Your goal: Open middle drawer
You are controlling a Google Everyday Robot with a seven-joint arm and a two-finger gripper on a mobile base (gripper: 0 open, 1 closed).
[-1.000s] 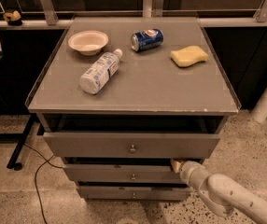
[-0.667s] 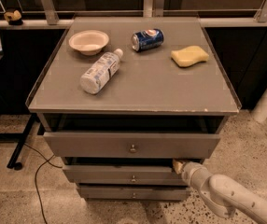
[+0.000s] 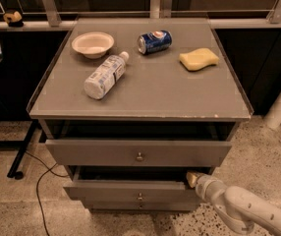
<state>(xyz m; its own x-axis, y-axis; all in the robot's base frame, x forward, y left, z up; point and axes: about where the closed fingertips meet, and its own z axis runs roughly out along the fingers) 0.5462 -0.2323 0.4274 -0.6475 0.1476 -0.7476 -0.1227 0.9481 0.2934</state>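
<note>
The grey cabinet (image 3: 145, 90) has three grey drawers, each with a small round metal knob. The middle drawer (image 3: 106, 191) is pulled out partway, with a dark gap above its front and its knob (image 3: 139, 196) at the centre. My gripper (image 3: 193, 179), on a white arm coming in from the lower right, sits at the top right edge of the middle drawer's front, just inside the gap. The top drawer (image 3: 91, 154) also stands out a little. Only a thin strip of the bottom drawer (image 3: 126, 206) shows below.
On the cabinet top lie a white bowl (image 3: 92, 43), a plastic bottle on its side (image 3: 104, 75), a blue can on its side (image 3: 154, 41) and a yellow sponge (image 3: 198, 59). A black stand leg (image 3: 22, 151) and a cable (image 3: 38, 186) are on the floor at left.
The middle drawer's front has slid out toward the camera, widening the gap above it. My gripper has moved with it, slightly down and toward the camera.
</note>
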